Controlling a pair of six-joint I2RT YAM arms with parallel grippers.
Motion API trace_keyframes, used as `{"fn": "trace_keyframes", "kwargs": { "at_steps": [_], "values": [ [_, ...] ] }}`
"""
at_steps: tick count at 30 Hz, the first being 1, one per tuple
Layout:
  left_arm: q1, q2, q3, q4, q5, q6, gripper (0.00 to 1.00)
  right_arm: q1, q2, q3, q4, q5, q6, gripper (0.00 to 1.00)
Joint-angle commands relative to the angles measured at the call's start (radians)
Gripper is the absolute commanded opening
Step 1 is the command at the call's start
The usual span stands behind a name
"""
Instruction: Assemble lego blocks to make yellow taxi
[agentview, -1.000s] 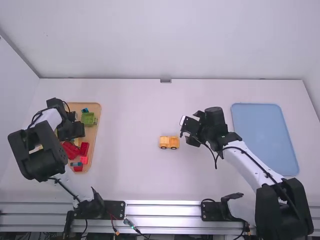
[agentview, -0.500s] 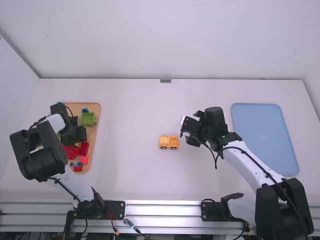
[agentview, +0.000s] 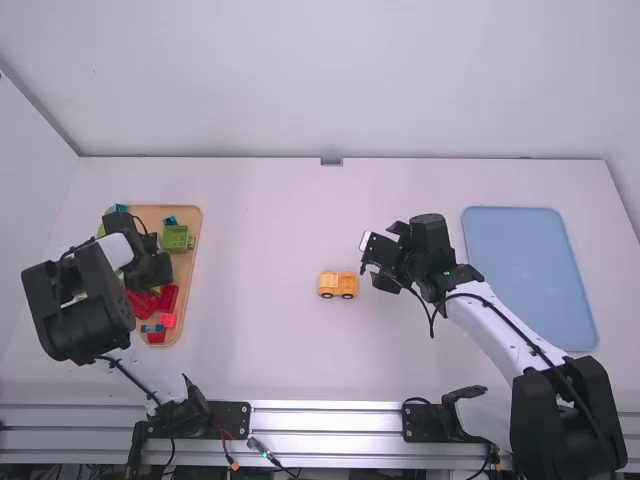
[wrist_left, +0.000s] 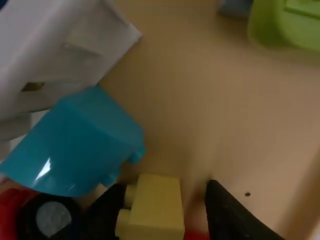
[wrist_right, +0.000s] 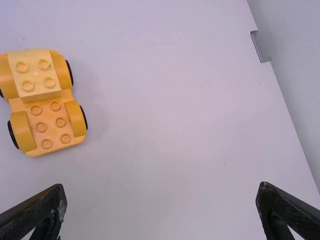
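Your left gripper, fingers parted around one yellow block, sat over the one tan tray at left. Your right gripper stood released, right of one yellow car (four wheels, mind you) mid-table.

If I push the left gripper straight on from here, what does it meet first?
Most likely the yellow block, which shows between the open fingers of the left gripper; failing that, the floor of the wooden tray. Depth is unclear: the fingertips may be level with the block.
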Motion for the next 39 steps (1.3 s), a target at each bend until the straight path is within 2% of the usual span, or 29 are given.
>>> {"fn": "trace_keyframes", "kwargs": {
  "at_steps": [1,11,17,22,35,38,39],
  "values": [
    [0.0,0.012,-0.029,-0.027,-0.01,0.012,0.4,0.002,-0.011,-0.003,-0.002,-0.002,0.006,0.99],
    [-0.005,0.012,-0.014,-0.074,-0.06,-0.037,0.44,0.002,-0.011,-0.003,-0.001,-0.002,0.005,0.99],
    [-0.001,0.012,-0.016,-0.055,-0.056,-0.003,0.39,0.002,-0.011,-0.003,-0.002,-0.002,0.005,0.99],
    [-0.005,0.012,-0.022,-0.05,-0.053,0.014,0.3,0.002,-0.011,-0.003,-0.002,-0.002,0.008,0.99],
    [-0.008,0.012,-0.03,-0.034,-0.059,-0.021,0.26,0.002,-0.011,-0.003,-0.001,-0.002,0.005,0.99],
    [-0.008,0.012,-0.03,-0.036,-0.057,-0.038,0.27,0.002,-0.011,-0.003,-0.001,-0.002,0.005,0.99],
    [-0.008,0.012,-0.03,-0.042,-0.037,-0.035,0.32,0.002,-0.011,-0.003,-0.001,-0.002,0.005,0.99]
  ]
}}
